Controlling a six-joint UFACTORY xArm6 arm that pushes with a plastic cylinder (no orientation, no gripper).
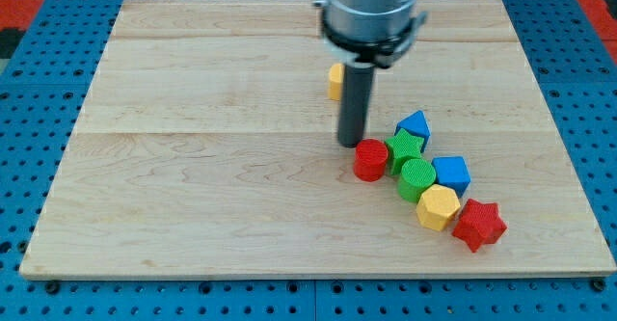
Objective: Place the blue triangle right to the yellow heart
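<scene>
Rod is seen coming down from the view's top centre; my tip (350, 145) is planted on the wooden board (193, 167), just up-left of the red cylinder (369, 160) — touching or nearly so, contact can't be confirmed. No jaws on this tool: a plain rod, nothing held.

Blue triangle (414, 127) is located at the upper end of the block cluster, right of the tip, just above-right of the green star (405, 151) and apparently touching it.

Yellow heart (335, 81) is mostly hidden behind the rod, only its left edge is seen — shape can't be verified from here. It sits up-left of the blue triangle, apart from it.

Rest of the cluster runs diagonally toward the view's bottom right: green cylinder (416, 179), blue cube (451, 175), yellow hexagon (438, 207), red star (478, 225) — packed closely together.
</scene>
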